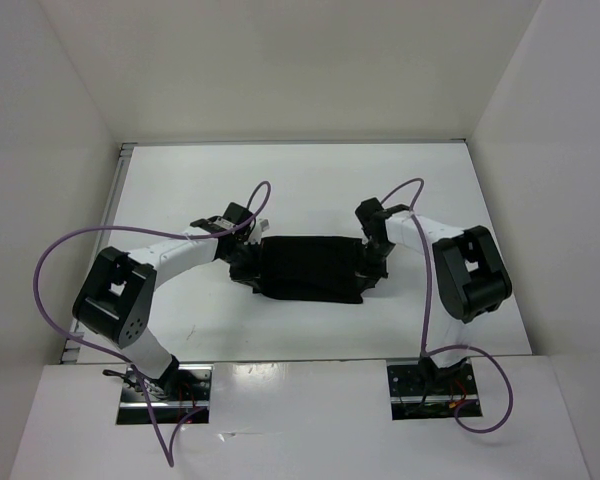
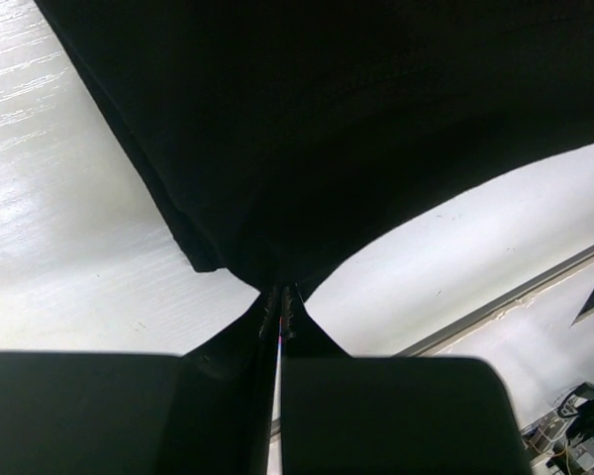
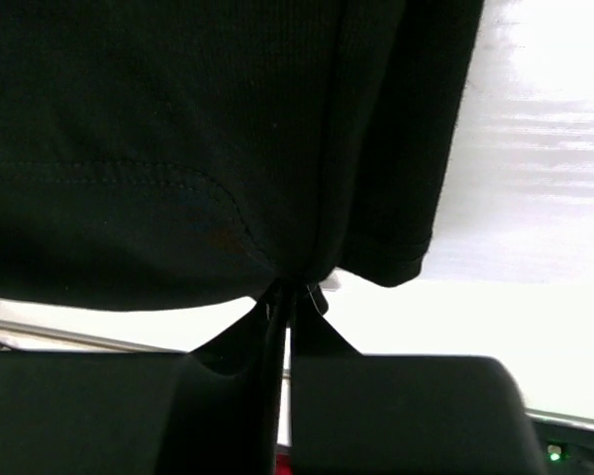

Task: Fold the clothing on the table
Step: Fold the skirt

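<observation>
Near the middle of the table [image 1: 310, 180]: the clothing [image 1: 310, 268], gathered into a black band. Runs with its long axis left to right, parallel to the near and far edges. Points one short end at the left edge and the other at the right edge, well apart from both. Sits roughly midway between the near and far edges.

At the band's left end: the left gripper [image 1: 248, 262], jaws clenched on the fabric. Shows, in the left wrist view, the left gripper [image 2: 280, 300] with its tips pressed together on a pinch of the clothing [image 2: 356, 129]. Fans out from that pinch, one side curving away in an arch over the white table [image 2: 69, 228].

At the band's right end: the right gripper [image 1: 372, 262], likewise clamped on cloth. Shows, in the right wrist view, the right gripper [image 3: 292, 295] nipping the clothing [image 3: 178, 148] at its edge, a stitched hem line [image 3: 129, 168] close by and bright table [image 3: 535, 198] beyond.
</observation>
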Controlling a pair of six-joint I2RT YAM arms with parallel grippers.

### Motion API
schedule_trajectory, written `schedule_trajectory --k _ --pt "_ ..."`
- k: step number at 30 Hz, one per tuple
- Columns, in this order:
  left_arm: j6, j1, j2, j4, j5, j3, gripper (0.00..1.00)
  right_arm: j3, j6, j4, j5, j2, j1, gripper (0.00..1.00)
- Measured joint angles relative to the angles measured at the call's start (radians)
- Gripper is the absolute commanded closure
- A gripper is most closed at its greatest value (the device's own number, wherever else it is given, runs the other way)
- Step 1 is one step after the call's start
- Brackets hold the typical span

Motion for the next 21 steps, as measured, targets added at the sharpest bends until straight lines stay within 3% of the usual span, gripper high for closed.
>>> schedule_trajectory --k 5,11,21 --pt "0.003 0.0 0.0 -0.011 0.004 0.003 0.99 0.03 0.017 -0.039 0.042 -0.004 0.025 1.0" --pt "0.026 0.0 -0.003 -0.101 0.018 0.158 0.99 0.272 0.014 -0.143 0.109 -0.051 0.025 1.0" --pt "0.056 0.027 0.006 -0.1 0.032 0.352 0.96 0.418 -0.023 -0.156 0.107 -0.026 -0.089 0.98"
